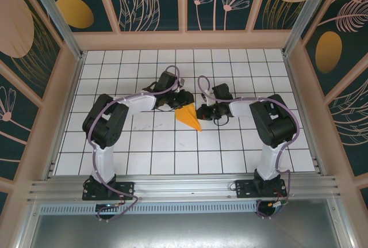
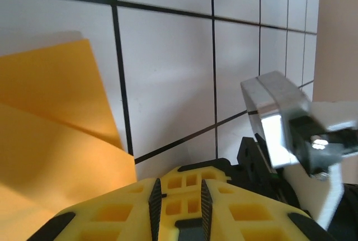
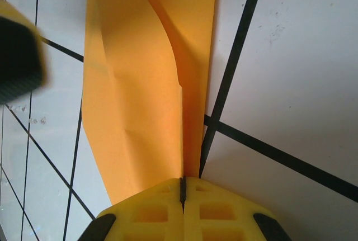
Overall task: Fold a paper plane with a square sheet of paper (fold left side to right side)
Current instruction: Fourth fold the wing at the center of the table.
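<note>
No writing, number, brand mark or sign can be read on anything in these views; the orange paper (image 3: pixel 140 84) is plain, with no print on the faces that show.
</note>
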Available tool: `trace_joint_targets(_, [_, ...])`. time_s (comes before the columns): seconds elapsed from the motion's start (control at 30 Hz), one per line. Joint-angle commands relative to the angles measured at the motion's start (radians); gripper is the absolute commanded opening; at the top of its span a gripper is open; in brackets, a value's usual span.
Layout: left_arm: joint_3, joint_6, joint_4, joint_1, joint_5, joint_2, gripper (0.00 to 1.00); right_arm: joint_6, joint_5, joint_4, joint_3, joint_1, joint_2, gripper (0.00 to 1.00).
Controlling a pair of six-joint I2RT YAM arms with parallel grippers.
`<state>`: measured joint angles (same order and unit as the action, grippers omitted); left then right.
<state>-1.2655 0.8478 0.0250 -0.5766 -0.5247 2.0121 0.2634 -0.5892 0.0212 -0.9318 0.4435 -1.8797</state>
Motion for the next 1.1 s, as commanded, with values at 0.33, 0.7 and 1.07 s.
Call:
trace_joint_targets(0.33, [-0.033, -0.047, -0.069, -0.010, 0.028, 0.113, 0.27, -0.033, 0.084, -0.077, -0.002, 0.027, -0.056, 0.01])
trace_joint_targets(0.7, [0.014, -0.064, -0.102, -0.011, 0.078, 0.120, 0.28, -0.028, 0.088, -0.082, -0.015, 0.024, -0.040, 0.09])
trace_joint_targets(1.07, [0.069, -0.055, -0.071, -0.011, 0.093, 0.131, 0.28, 0.009, 0.026, -0.051, 0.030, -0.021, 0.156, 0.32])
